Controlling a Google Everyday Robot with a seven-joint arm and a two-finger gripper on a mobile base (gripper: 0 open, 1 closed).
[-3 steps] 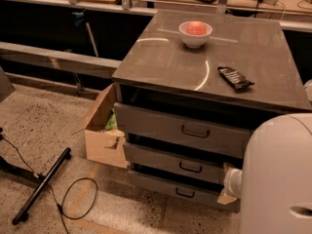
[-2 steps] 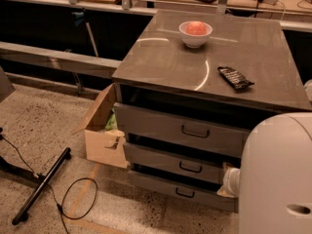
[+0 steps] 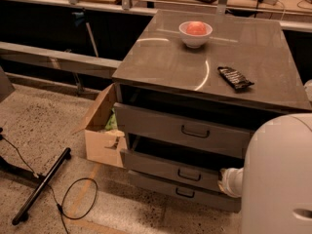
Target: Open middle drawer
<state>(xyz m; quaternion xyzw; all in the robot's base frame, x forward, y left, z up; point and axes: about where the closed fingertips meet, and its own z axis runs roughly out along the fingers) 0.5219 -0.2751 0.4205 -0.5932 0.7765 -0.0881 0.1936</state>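
The grey cabinet (image 3: 161,57) bears a bowl (image 3: 195,33) and a dark packet (image 3: 235,78), a cardboard box (image 3: 102,141) stands beside it on the speckled floor (image 3: 39,126), and the gripper (image 3: 228,182) is at the right end of its middle drawer (image 3: 165,163), grip impossible to tell.

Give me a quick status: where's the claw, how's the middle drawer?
Claw low, at right end of middle drawer front, off its handle. Drawer slightly out, dark gap above. Cardboard box left, clear of it.

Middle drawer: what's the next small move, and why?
Probably keep pulling the middle drawer further out by the right end of its front. The gripper sits at the right end of that front, apart from the handle near the middle, and the drawer looks barely open.
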